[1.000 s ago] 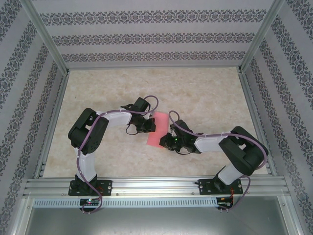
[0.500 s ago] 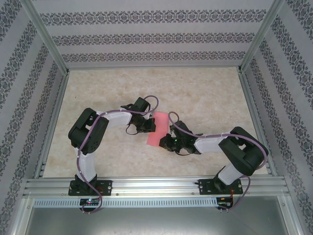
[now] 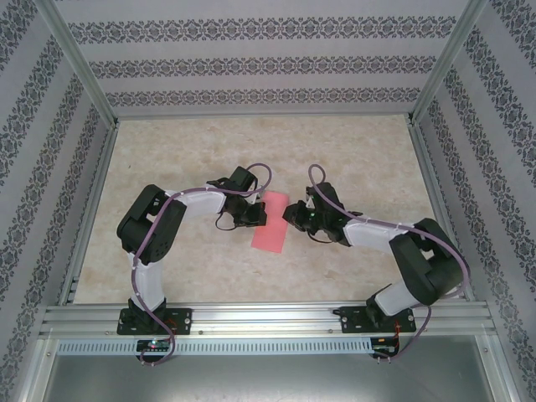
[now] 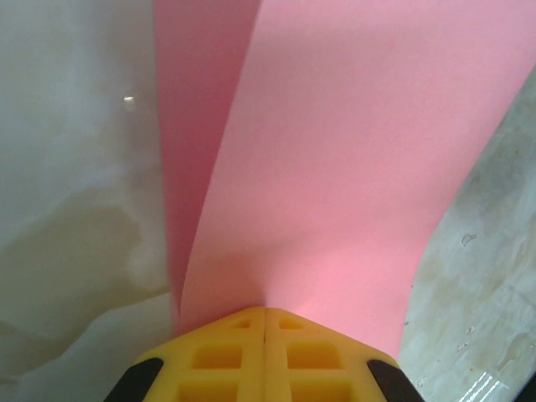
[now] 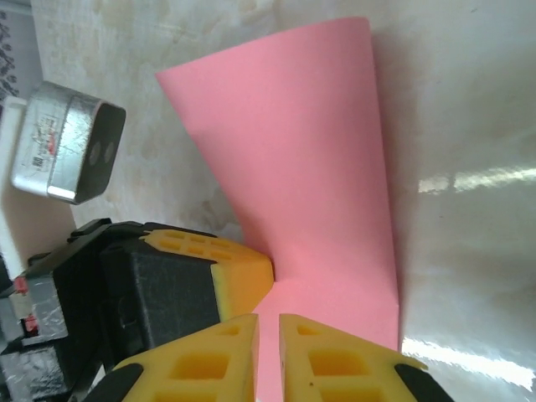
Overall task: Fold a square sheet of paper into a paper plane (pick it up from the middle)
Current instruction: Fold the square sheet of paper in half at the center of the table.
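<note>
While the left pincer [image 4: 265, 311] clamps the folded sheet [image 4: 335, 167], likely anchoring it, the right pincer [image 5: 268, 322] sits alongside, nearly together, grip unclear.

A pink sheet [image 3: 270, 226], folded into a narrow strip, lies over the beige tabletop [image 3: 360, 151], its long side slightly slanted away from the arm bases. The left tool [image 3: 258, 214] reaches in from the sheet's left and meets its left edge about midway along. The right tool [image 3: 291, 211] reaches in from the sheet's right, at the far part of that edge, touching it or just beside it. Patterned walls [image 3: 251, 63] stand beyond the sheet; a metal rail [image 3: 268, 318] runs nearer than it.
</note>
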